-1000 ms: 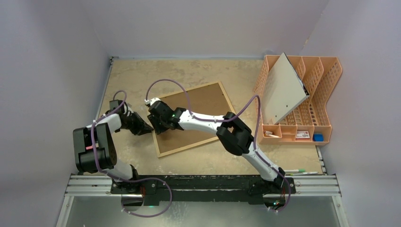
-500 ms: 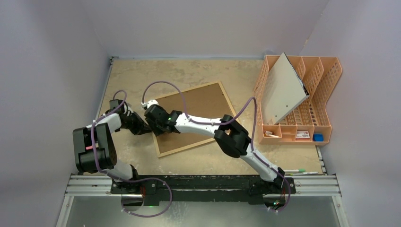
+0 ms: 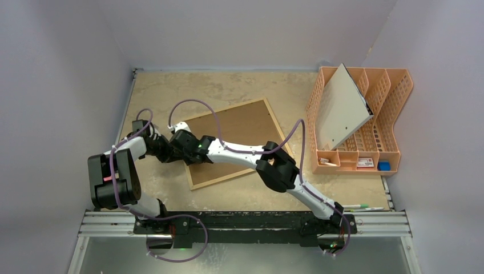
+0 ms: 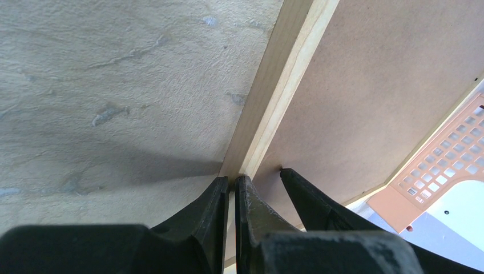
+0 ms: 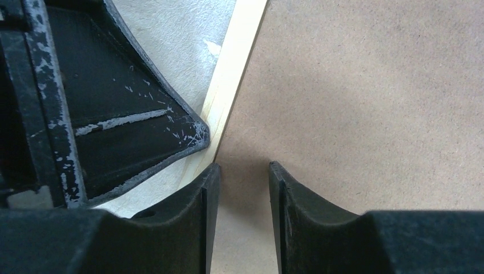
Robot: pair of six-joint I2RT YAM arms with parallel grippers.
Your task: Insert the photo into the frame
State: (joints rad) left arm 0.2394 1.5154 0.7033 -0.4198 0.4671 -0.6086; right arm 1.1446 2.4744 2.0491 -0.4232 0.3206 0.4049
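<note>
The frame (image 3: 245,123) lies face down on the table, its brown fibreboard back up, turned a little askew. My left gripper (image 4: 231,180) is shut on the frame's light-wood left rail (image 4: 285,63), which shows in the thin gap between its fingertips. My right gripper (image 5: 244,166) stands open, tips on the fibreboard back (image 5: 354,85) just inside that rail, with nothing between them. In the top view the two grippers crowd together at the frame's left edge, the left gripper (image 3: 173,153) beside the right gripper (image 3: 186,149). The photo is out of view.
An orange plastic file rack (image 3: 394,114) stands at the right with a grey-white board (image 3: 341,105) leaning in it and small items in its front compartments. Pens (image 3: 359,208) lie by the near right edge. Walls close in on the left, back and right.
My right arm has lowered its gripper a little, beside the left gripper at the frame's left rail. The left jaws have narrowed onto the rail. The frame has stayed put.
</note>
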